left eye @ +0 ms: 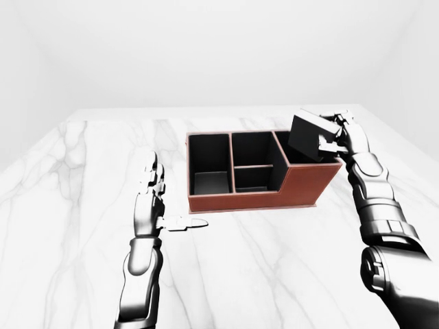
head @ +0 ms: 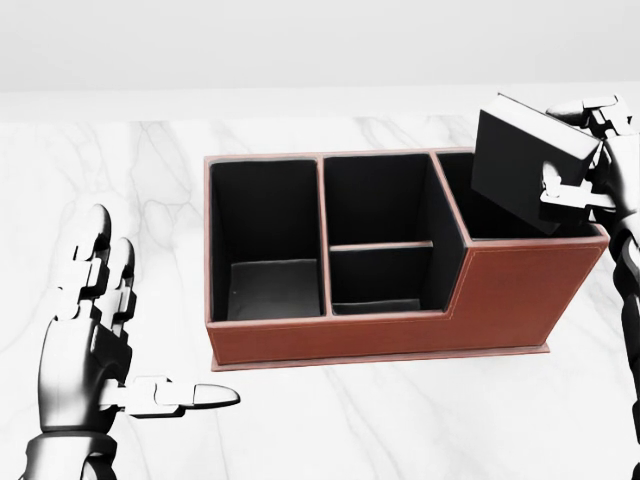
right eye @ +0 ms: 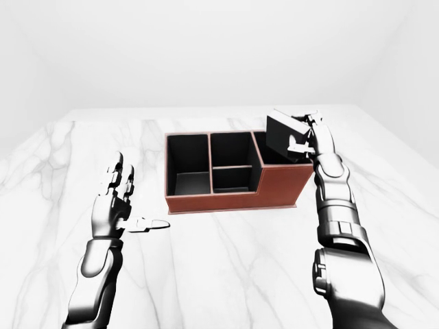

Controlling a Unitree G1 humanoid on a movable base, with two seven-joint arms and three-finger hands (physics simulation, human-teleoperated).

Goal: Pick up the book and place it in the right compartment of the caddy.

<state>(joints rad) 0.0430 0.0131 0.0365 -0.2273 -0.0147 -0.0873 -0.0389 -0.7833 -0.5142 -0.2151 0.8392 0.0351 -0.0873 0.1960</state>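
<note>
A dark book hangs tilted over the right compartment of the brown caddy, its lower corner dipping inside the rim. My right hand is shut on the book, fingers over its top edge and thumb across its face. The caddy has a tall left compartment, two small middle ones and a tall right one, all black inside. My left hand stands open at the lower left of the head view, apart from the caddy, thumb pointing right.
The caddy rests on a white marble tabletop that reaches out on all sides in the eye views. A plain pale wall lies beyond the table's far edge.
</note>
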